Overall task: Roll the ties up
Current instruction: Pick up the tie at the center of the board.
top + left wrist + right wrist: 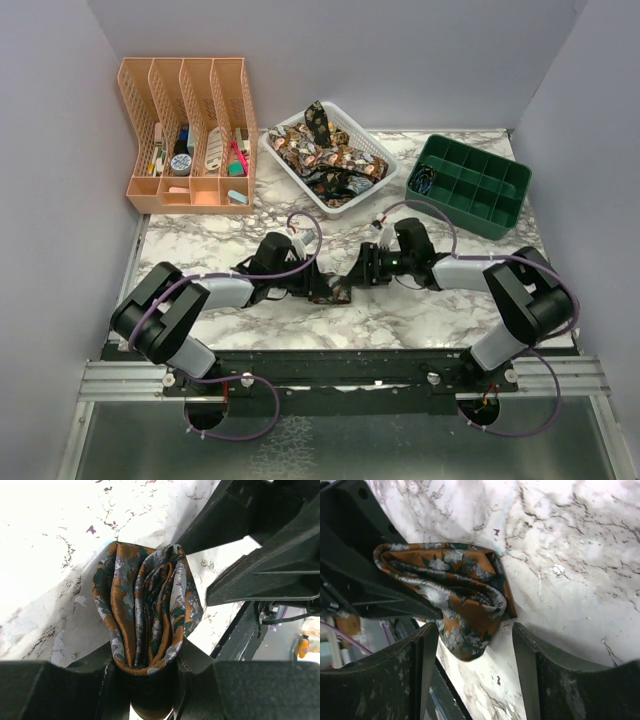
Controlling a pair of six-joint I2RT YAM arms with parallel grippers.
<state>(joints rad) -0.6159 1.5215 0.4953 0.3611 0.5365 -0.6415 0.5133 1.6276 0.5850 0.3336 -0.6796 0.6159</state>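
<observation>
At the middle of the table (420,310), the left tool (147,652) pinches a rolled tie (145,610) across its coils, apparently to keep it from springing loose, while the right tool (472,632) stands spread just beside it; more ties (320,155) lie in the far white basket (392,170).

Fixed overhead camera at the near edge looks down across the whole marble table (410,312); the two wrist cameras (close in, low, facing each other from left and right) share the rolled tie (145,615) between them.
</observation>
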